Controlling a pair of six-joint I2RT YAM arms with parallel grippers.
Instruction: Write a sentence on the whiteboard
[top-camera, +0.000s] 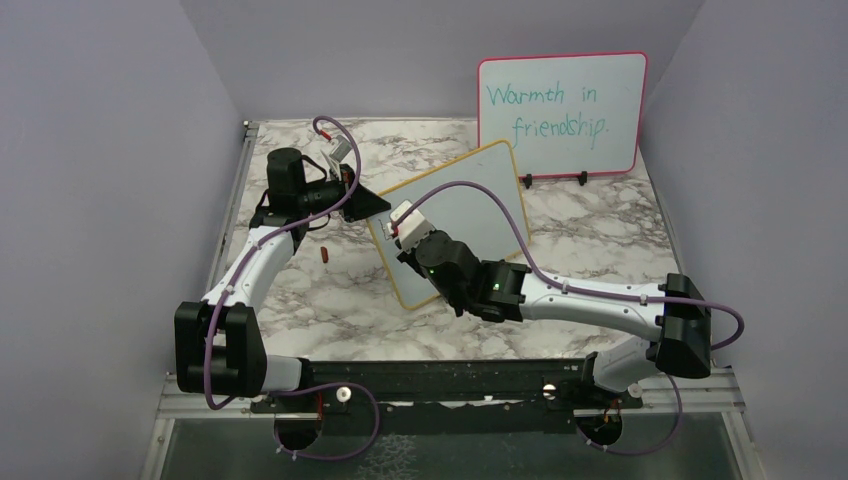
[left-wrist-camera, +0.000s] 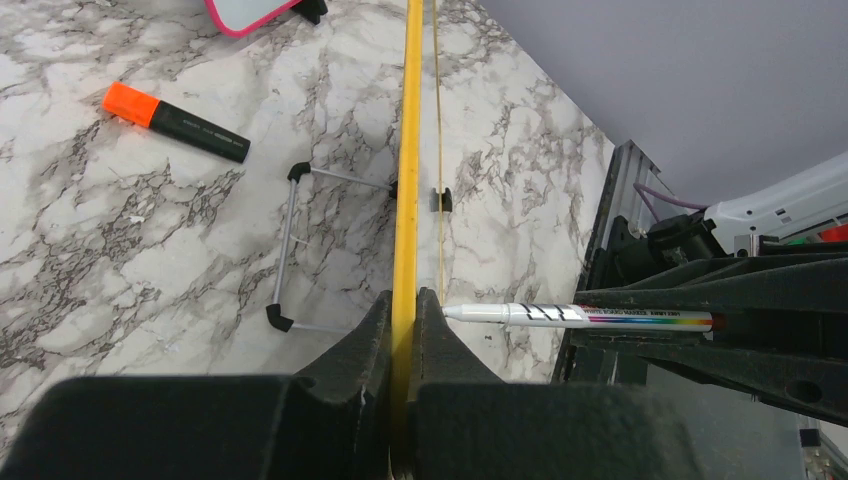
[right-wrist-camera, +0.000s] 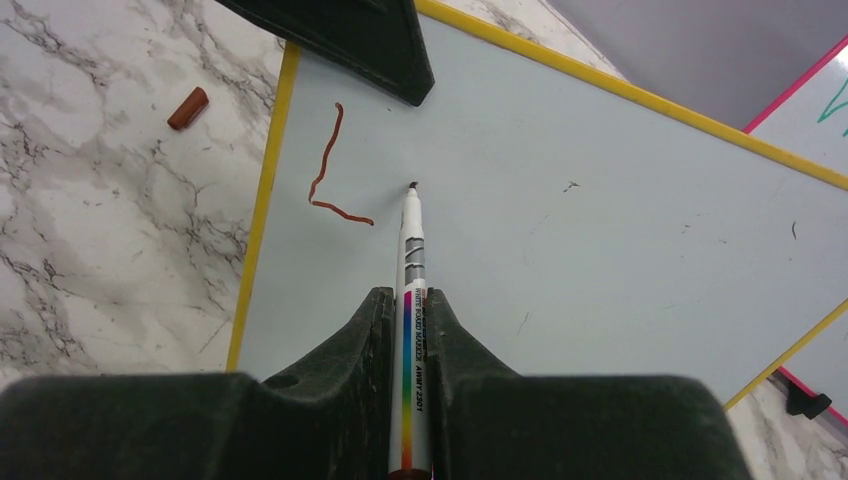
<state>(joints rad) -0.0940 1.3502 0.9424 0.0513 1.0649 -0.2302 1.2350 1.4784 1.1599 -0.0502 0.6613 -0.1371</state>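
Note:
The whiteboard, yellow-framed, stands tilted mid-table. My left gripper is shut on its left frame edge, also seen from above as the left gripper. Of the sentence, a single reddish-brown L-shaped stroke shows near the board's left side. My right gripper is shut on a white marker with a rainbow stripe. The marker's dark tip sits at the board surface just right of the stroke. In the top view the right gripper is over the board's left part.
A pink-framed board with teal writing stands at the back right. A red marker cap lies on the marble left of the whiteboard. Behind it lie an orange highlighter and a wire stand.

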